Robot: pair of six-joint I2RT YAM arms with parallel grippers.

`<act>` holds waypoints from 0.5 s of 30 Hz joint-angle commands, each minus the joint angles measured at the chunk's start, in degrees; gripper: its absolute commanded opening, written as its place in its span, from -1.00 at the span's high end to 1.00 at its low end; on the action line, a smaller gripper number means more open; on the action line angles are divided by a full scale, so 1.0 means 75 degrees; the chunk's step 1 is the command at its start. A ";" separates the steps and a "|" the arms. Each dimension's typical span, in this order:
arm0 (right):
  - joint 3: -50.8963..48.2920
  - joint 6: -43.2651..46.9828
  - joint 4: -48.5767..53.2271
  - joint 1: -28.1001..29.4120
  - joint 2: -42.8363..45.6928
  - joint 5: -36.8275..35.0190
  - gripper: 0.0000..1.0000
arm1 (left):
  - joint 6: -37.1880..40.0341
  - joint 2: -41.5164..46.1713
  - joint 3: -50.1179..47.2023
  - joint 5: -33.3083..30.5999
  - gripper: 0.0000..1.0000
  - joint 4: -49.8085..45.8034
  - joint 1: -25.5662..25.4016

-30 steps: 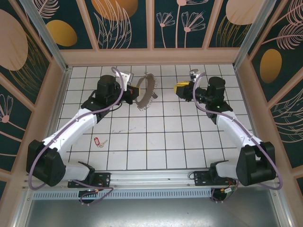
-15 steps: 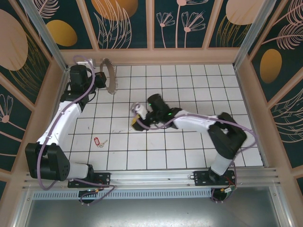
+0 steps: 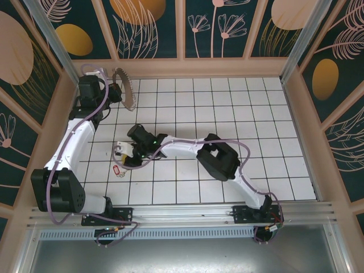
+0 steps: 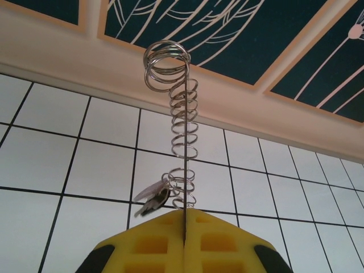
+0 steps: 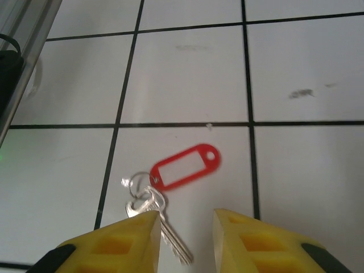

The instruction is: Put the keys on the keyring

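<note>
— Where is the keyring?

— Up at eleven o'clock on the white tiled counter, by the back wall. The top view gives it as a toothed loop fringed with small rings, held up off the tiles. The left fingers meet it at its nine o'clock side.

— Are they clamped on it?

— The left wrist view settles that. The yellow left fingers are pressed together on the thin loop, seen edge-on. The keyring rises to twelve o'clock as a stack of small split rings, and two keys dangle at seven o'clock.

— And the loose key?

— The red-tagged key lies flat at about eight o'clock on the counter. The right arm reaches across, with its right fingers just past the key towards one o'clock.

— Apart or together?

— From above I cannot tell. The right wrist view shows the right fingers apart and holding nothing. The red-tagged key sits just ahead of them, its tag pointing to two o'clock. The blade runs to five o'clock, into the gap between them.
</note>
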State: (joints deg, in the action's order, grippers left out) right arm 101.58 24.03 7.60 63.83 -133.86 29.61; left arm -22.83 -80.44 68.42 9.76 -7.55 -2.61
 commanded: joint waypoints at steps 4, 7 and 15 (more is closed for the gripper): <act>0.1374 0.0354 0.0514 0.0273 -0.0751 -0.0056 0.38 | -0.0026 0.0043 0.0298 -0.0193 1.00 0.0163 0.0055; 0.1553 0.0498 0.0515 0.0414 -0.0904 -0.0120 0.38 | 0.0049 0.0024 0.0362 -0.0154 1.00 0.0111 0.0058; 0.2085 0.0620 0.0945 0.0677 -0.1467 -0.0135 0.39 | 0.0137 0.0056 0.0334 -0.0013 1.00 0.0052 0.0061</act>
State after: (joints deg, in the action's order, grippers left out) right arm 115.18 26.96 11.35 68.01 -142.17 28.88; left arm -22.72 -80.44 69.01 8.93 -8.08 -2.61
